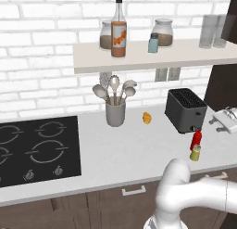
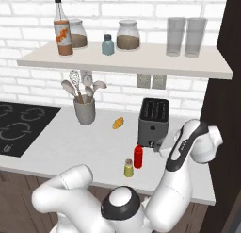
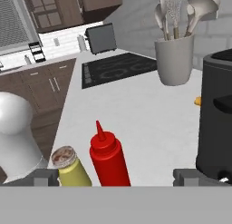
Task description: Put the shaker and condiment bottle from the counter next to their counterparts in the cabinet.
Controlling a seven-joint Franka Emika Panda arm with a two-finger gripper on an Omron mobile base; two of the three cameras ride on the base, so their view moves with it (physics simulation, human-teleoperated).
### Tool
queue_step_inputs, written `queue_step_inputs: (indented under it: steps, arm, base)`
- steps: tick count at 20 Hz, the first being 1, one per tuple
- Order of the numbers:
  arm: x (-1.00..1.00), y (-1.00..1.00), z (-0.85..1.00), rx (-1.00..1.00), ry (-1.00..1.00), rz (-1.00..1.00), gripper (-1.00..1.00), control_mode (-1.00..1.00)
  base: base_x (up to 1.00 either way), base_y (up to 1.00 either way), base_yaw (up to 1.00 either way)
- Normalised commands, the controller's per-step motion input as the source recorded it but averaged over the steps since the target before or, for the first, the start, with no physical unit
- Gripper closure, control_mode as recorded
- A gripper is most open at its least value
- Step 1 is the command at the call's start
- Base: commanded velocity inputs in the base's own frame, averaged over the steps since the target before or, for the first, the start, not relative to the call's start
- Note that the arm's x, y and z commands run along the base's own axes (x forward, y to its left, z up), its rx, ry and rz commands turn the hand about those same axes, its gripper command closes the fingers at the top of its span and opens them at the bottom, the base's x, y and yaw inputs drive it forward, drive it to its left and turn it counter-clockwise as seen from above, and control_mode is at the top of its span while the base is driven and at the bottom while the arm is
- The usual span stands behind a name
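Observation:
The yellow-olive shaker (image 1: 195, 153) and the red condiment bottle (image 1: 196, 140) stand side by side on the counter (image 1: 125, 154), in front of the toaster. In the hand view the bottle (image 3: 108, 157) and shaker (image 3: 71, 168) sit just ahead of my gripper (image 3: 117, 178), which is open with nothing held. From the right base view my gripper (image 2: 163, 145) hovers low beside the toaster, right of the bottle (image 2: 138, 156) and shaker (image 2: 128, 168). On the cabinet shelf (image 1: 152, 57) stand the tall glass bottle (image 1: 119, 31) and the pale blue shaker (image 1: 153, 42).
A black toaster (image 1: 186, 110) stands close behind the two items. A grey utensil holder (image 1: 115, 113) and a small orange pastry (image 1: 146, 117) sit mid-counter, with the stove (image 1: 37, 147) at left. Jars (image 1: 163, 32) and glasses (image 1: 209, 31) share the shelf. A dark tall cabinet (image 2: 226, 109) borders the right.

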Motion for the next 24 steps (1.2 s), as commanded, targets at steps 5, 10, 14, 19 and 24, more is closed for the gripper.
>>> queue_step_inputs:
  steps: [5, 10, 14, 19, 24]
  arm:
    - [0.00, 0.02, -0.02, 0.00, -0.02, -0.20, -1.00, -1.00]
    - [0.00, 0.12, -0.08, 0.00, -0.01, -0.10, -1.00, -1.00]
    - [0.03, 0.25, -0.20, 0.00, 0.00, -0.02, -1.00, -1.00]
    - [0.06, 0.24, -0.17, 0.00, 0.00, 0.00, -1.00, -1.00]
    - [0.03, 0.14, -0.13, 0.00, 0.00, 0.00, -1.00, -1.00]
  base:
    - [0.00, 0.00, 0.00]
    - [0.00, 0.00, 0.00]
    - [0.00, 0.00, 0.00]
    - [0.00, 0.00, 0.00]
    - [0.00, 0.00, 0.00]
